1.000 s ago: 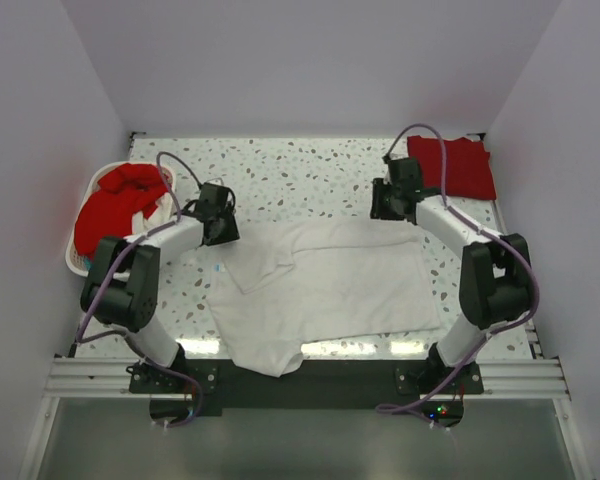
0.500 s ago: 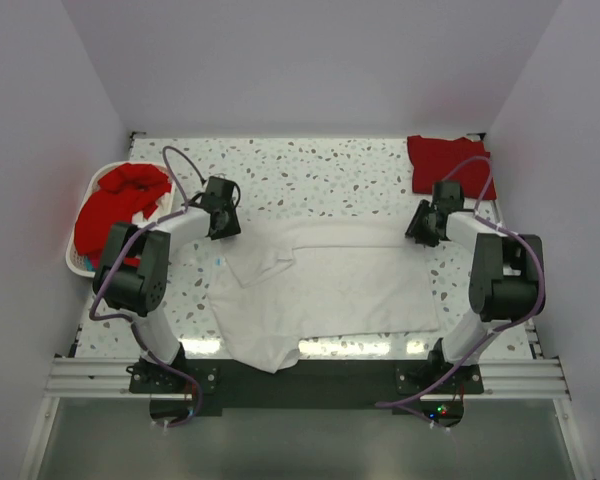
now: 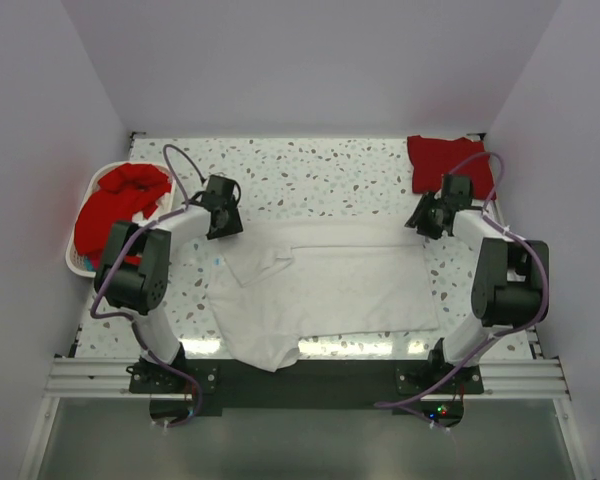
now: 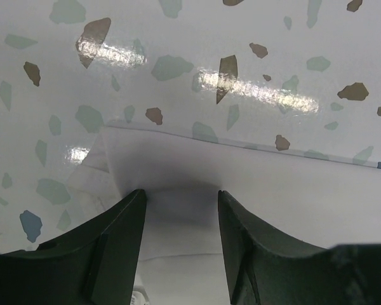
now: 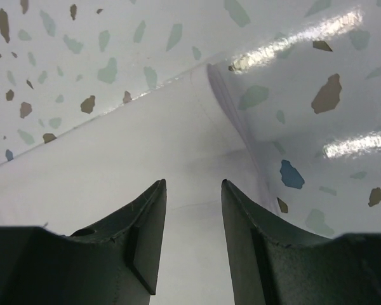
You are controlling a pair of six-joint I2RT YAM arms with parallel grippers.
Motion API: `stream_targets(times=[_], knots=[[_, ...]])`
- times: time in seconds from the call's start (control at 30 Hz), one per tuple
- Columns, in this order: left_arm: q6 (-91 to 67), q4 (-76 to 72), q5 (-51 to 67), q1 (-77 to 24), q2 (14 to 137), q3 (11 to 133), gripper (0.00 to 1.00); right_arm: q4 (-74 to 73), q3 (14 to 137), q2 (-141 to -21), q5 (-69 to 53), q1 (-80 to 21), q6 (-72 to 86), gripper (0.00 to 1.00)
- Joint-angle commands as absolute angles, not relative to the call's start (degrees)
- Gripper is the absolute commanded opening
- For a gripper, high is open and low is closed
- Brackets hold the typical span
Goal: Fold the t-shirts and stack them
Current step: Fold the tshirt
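**Item 1. White t-shirt** (image 3: 330, 290), qty 1. Spread flat on speckled table (image 3: 310, 175), on the near side of both sets of fingers. Near-left part droops over the table's front edge. One sleeve is folded in over the body, just near of the left fingers. Far edge runs approx. straight from one gripper to the other.

**Item 2. Left gripper** (image 3: 223, 222). Sits at the shirt's far-left corner. Wrist view: fingers (image 4: 117, 235) apart, nothing clamped. White cloth lies in the gap btwn them and under the tips. Cloth's far edge is just beyond the fingertips, w/ bare table after that. Cannot tell if the tips touch the cloth.

**Item 3. Right gripper** (image 3: 427, 218). Sits at the shirt's far-right corner. Wrist view: fingers (image 5: 146, 235) apart, nothing clamped. Cloth fills the gap and spreads off to the inner side. Shirt corner is just ahead of the tips, w/ the cloth edge running back past the outer finger. Bare table beyond and on the outer side. Contact w/ cloth: cannot tell.

**Item 4. Red heap** (image 3: 120, 200). Crumpled red cloth piled in white basket (image 3: 77, 262), out to the outer side of the left fingers and apart from them. No. of pcs: cannot tell.

**Item 5. Red t-shirt** (image 3: 450, 165), folded flat. Beyond the right fingers at the table's far-right corner, near but apart from the white shirt.
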State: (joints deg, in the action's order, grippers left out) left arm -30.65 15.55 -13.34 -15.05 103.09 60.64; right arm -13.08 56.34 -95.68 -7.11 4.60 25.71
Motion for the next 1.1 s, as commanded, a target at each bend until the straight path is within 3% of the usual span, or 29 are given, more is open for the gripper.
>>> stream_targets(times=[0.0,0.4,0.67,0.73,0.8,0.9,1.07], knots=[[-30.2,16.8,-14.0,-14.4,104.9,62.2,0.55,-10.6,59.6,-97.5,-10.2,4.0,25.3,0.44],[-28.5,19.0,-14.1,-14.4,113.8,72.6,0.63,-10.5,68.8,-111.6,-7.3,4.1,24.8,0.44],[-25.1,22.3,-15.4,-13.6,120.3,88.1,0.80,-15.6,82.7,-117.6,-7.8,4.0,22.3,0.45],[-24.6,24.2,-16.0,-13.6,118.8,90.9,0.84,-16.9,84.1,-115.7,-8.5,3.7,21.8,0.49],[-24.9,25.1,-16.3,-13.6,116.1,90.9,0.87,-19.3,84.9,-113.7,-8.5,2.5,20.3,0.58],[-27.4,26.8,-17.6,-13.6,108.6,86.4,0.90,-23.1,83.2,-108.4,-6.7,0.4,18.3,0.64],[-31.3,29.0,-16.4,-14.5,92.4,69.7,0.89,-26.5,73.4,-99.0,-5.4,-5.4,18.0,0.73]])
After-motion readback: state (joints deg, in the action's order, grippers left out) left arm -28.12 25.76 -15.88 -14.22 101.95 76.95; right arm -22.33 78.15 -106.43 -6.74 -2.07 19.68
